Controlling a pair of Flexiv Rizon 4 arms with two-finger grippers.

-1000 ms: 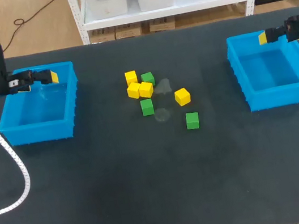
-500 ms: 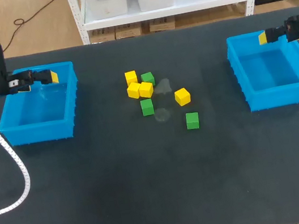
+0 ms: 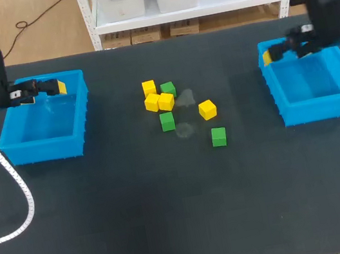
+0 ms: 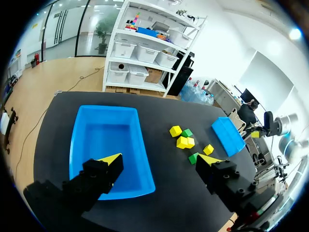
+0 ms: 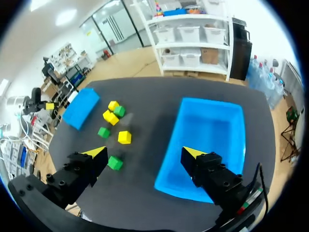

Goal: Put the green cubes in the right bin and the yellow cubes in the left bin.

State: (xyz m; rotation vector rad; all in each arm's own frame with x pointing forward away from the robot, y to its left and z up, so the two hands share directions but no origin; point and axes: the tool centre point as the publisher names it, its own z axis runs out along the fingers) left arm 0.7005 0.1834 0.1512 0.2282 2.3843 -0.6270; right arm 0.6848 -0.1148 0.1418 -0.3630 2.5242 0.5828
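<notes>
The table (image 3: pixel 174 230) is covered by a dark mat, with the seven cubes gathered a little above the frame's centre. The rear yellow cube (image 3: pixel 148 87) sits just beside the rear green cube (image 3: pixel 168 89). Directly below them the yellow pair (image 3: pixel 159 102) stands side by side, touching each other and crowding the two rear cubes. The middle green cube (image 3: pixel 167 121) lies just below that pair. The lone yellow cube (image 3: pixel 207 109) sits apart to the right, turned at an angle, and the front green cube (image 3: pixel 218 136) stands alone lower still. Two pale smudges (image 3: pixel 185 101) mark the mat between the cluster and the lone yellow cube.

The left bin (image 3: pixel 84 118), blue, is at the upper left of the frame. The left gripper (image 3: pixel 56 88) hangs over its rear rim, and in the wrist view its fingers are spread wide with nothing between them. A white ribbed hose (image 3: pixel 15 179) from the left arm curves across the mat in front of that bin.

The right bin (image 3: pixel 317 110), also blue, is at the upper right. The right gripper (image 3: pixel 269 56) is at its rear left corner, its fingers likewise parted and holding nothing.
</notes>
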